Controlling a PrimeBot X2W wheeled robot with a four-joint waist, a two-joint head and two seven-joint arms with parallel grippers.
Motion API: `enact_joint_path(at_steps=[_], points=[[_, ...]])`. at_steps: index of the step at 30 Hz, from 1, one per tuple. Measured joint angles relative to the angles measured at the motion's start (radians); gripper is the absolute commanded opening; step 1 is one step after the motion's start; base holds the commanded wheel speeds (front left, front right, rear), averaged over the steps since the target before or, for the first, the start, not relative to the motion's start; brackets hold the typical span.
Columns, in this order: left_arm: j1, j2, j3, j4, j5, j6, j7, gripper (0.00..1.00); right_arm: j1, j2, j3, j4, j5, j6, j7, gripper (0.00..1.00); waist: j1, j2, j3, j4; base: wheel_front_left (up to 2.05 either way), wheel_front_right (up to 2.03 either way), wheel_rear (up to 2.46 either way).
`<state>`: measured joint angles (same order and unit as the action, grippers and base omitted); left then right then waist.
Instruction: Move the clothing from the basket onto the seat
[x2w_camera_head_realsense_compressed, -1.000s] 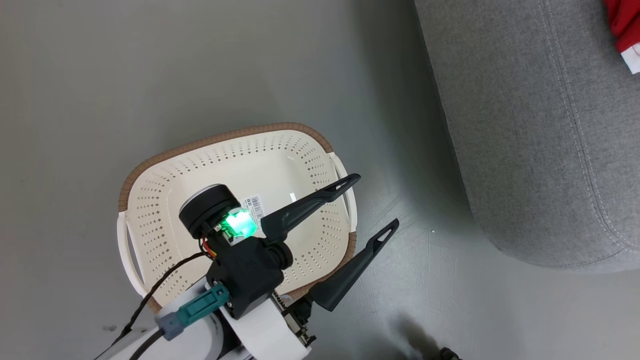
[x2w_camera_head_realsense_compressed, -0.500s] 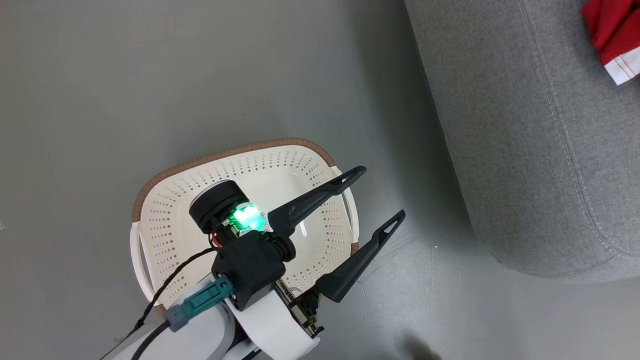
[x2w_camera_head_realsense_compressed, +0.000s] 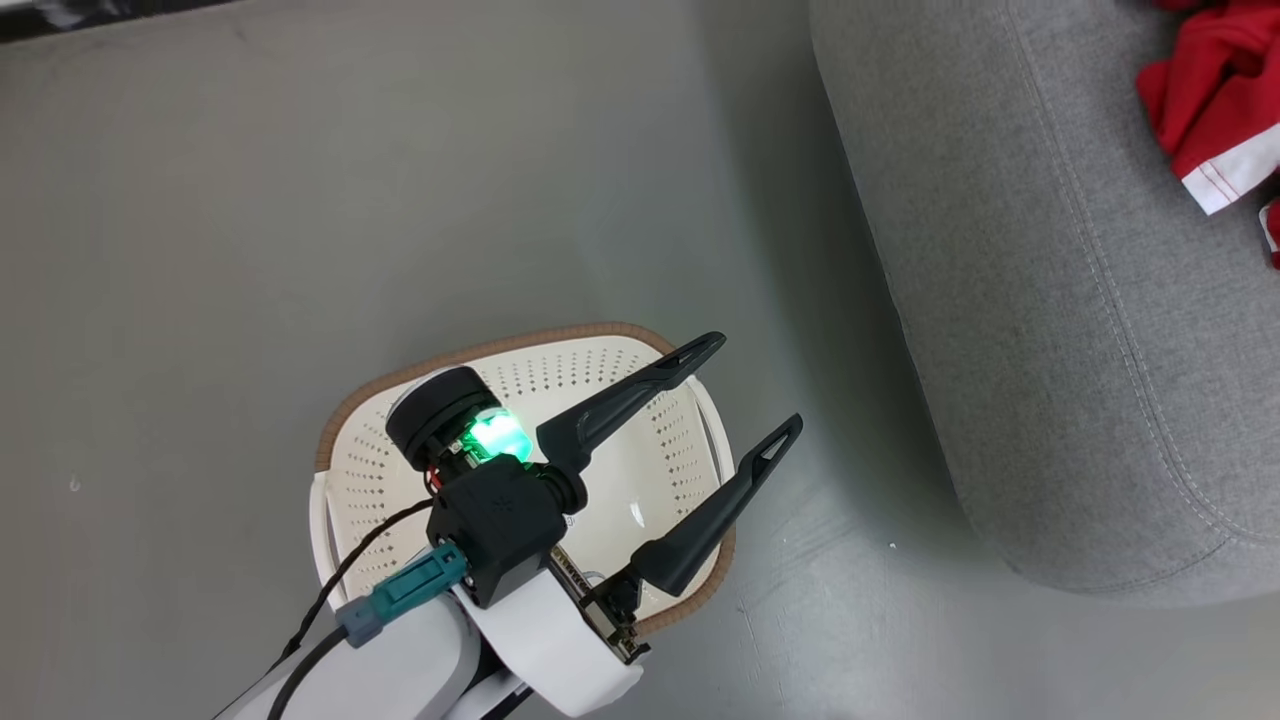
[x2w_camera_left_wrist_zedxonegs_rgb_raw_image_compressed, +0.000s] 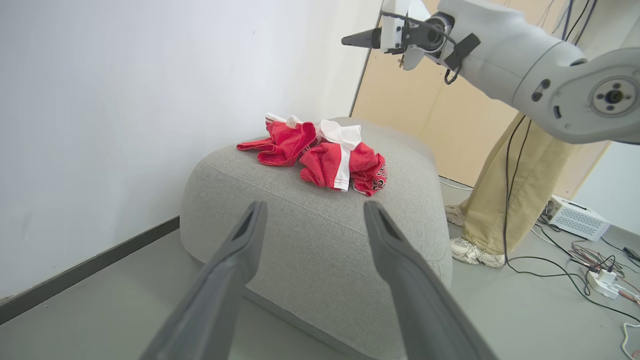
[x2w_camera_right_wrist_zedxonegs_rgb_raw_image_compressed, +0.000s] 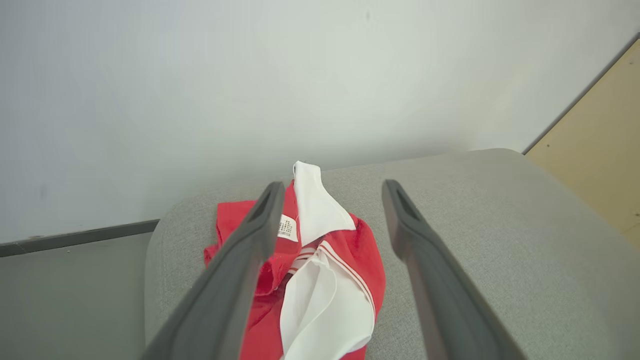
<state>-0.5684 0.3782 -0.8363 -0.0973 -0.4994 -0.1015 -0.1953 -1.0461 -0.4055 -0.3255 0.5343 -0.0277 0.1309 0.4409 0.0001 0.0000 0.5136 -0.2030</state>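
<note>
The cream basket (x2w_camera_head_realsense_compressed: 380, 470) with its brown rim stands on the grey floor; what I see of its inside holds nothing. My left gripper (x2w_camera_head_realsense_compressed: 755, 385) hangs open over the basket's right edge, fingers pointing toward the grey seat (x2w_camera_head_realsense_compressed: 1050, 300). Red clothing (x2w_camera_head_realsense_compressed: 1205, 100) with white trim lies on the seat. In the left wrist view, the open left gripper (x2w_camera_left_wrist_zedxonegs_rgb_raw_image_compressed: 315, 207) faces the seat (x2w_camera_left_wrist_zedxonegs_rgb_raw_image_compressed: 320, 235), where the clothing (x2w_camera_left_wrist_zedxonegs_rgb_raw_image_compressed: 325, 160) lies crumpled on top. The right gripper (x2w_camera_right_wrist_zedxonegs_rgb_raw_image_compressed: 334, 186) is open and empty, well above the clothing (x2w_camera_right_wrist_zedxonegs_rgb_raw_image_compressed: 320, 270) on the seat (x2w_camera_right_wrist_zedxonegs_rgb_raw_image_compressed: 475, 225).
A person's legs (x2w_camera_left_wrist_zedxonegs_rgb_raw_image_compressed: 495, 200) in khaki trousers stand beside the seat's far side. Cables and a white box (x2w_camera_left_wrist_zedxonegs_rgb_raw_image_compressed: 575, 220) lie on the floor there. My right arm (x2w_camera_left_wrist_zedxonegs_rgb_raw_image_compressed: 500, 35) reaches over the seat. A white wall runs behind it.
The head camera has shifted, so the basket sits lower in the picture and more of the red clothing shows. Both grippers stay open.
</note>
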Motion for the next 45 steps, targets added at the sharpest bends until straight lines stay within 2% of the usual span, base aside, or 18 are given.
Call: enact_joint_path(at_steps=[12,25,45], points=[[0.037,-0.011,0.003,0.034,-0.029,-0.001,-0.022,1.0,0.025,0.007,0.018,-0.021,-0.063,0.0,-0.077,1.0,0.0,0.0,-0.087,0.031,0.0,0.0,0.0],[0.081,-0.005,0.035,0.059,-0.044,0.005,-0.034,1.0,0.107,0.093,0.025,-0.058,-0.095,0.0,-0.178,1.0,0.0,0.0,-0.172,0.057,0.0,0.0,0.0],[0.167,-0.004,0.064,0.086,-0.063,0.04,-0.044,1.0,0.297,0.228,0.066,-0.144,-0.093,0.0,-0.283,1.0,0.0,0.0,-0.305,0.104,0.0,0.0,0.0]])
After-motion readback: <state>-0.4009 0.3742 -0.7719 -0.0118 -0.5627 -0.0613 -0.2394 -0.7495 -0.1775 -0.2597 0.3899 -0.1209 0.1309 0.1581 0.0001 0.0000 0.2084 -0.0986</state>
